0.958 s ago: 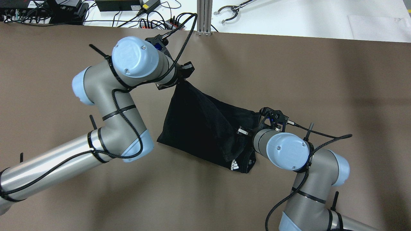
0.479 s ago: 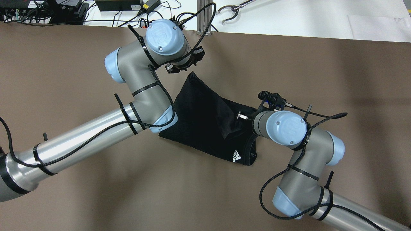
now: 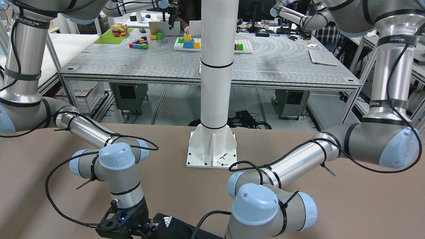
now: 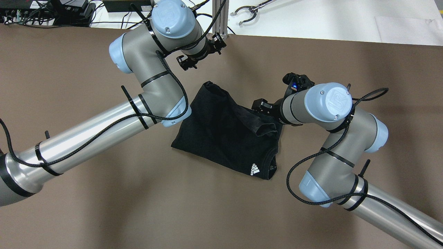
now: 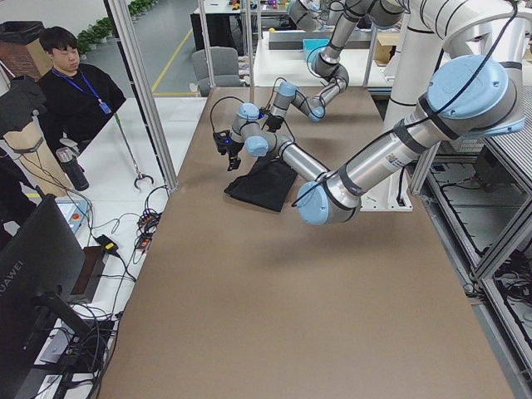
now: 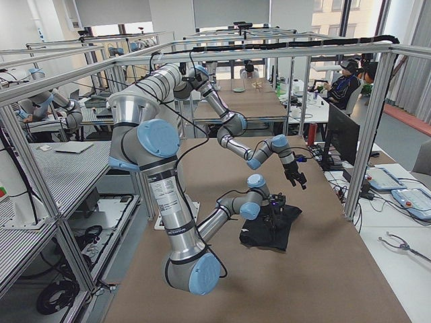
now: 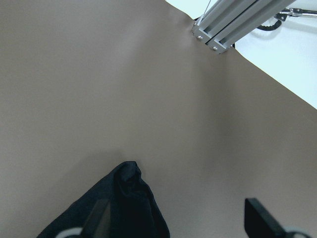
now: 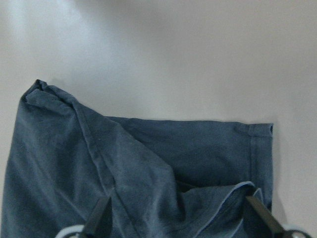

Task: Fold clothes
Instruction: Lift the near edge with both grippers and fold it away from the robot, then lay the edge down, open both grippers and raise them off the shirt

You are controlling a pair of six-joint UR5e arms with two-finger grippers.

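Currently the garment (image 4: 225, 135) lies mid-worktop (image 4: 86, 193), its long axis running far-left to near-right. My right claw (image 4: 264, 105), wide and empty, hovers at its right edge, nearer. My left claw (image 4: 200, 53), wide and empty, hangs beyond the far corner.

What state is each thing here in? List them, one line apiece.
left gripper: open, empty, above the bare table just past the garment's far corner.
right gripper: open, over the garment's rumpled flap, gripping nothing.
black garment: lying on the table, partly folded, one flap bunched, held by neither gripper.
Adidas logo: face up at the garment's near corner.
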